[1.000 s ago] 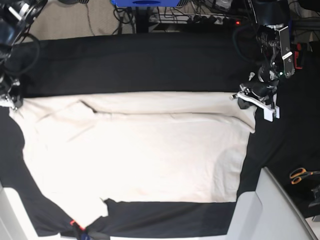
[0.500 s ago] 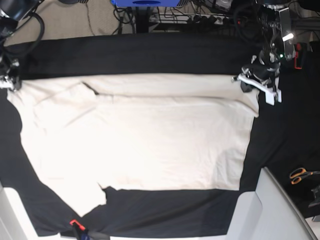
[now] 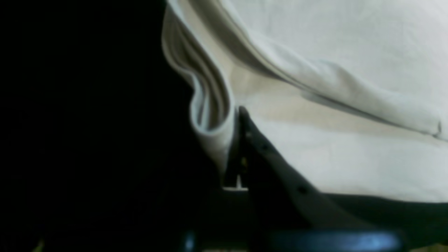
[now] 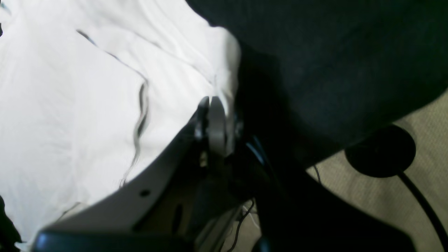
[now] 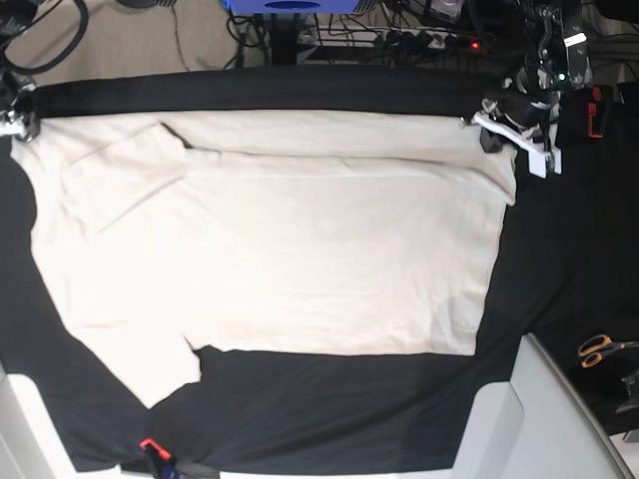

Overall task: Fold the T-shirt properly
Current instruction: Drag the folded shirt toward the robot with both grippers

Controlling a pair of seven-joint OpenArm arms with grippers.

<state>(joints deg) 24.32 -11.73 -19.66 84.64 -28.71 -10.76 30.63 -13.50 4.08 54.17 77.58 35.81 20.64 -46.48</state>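
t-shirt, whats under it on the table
The T-shirt lies spread on a black cloth, which shows all around it. Whatever lies beneath the shirt's middle is covered. Both grippers, left and right, pinch its far corners.

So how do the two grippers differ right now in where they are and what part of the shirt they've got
The left gripper pinches the far corner of the T-shirt at the base view's right; the right gripper pinches the far corner at its left, by the sleeve. In its wrist view the left gripper holds a bunched, layered fold of hem; the right gripper holds a flatter edge beside bare black table cloth. Both are shut on the shirt.
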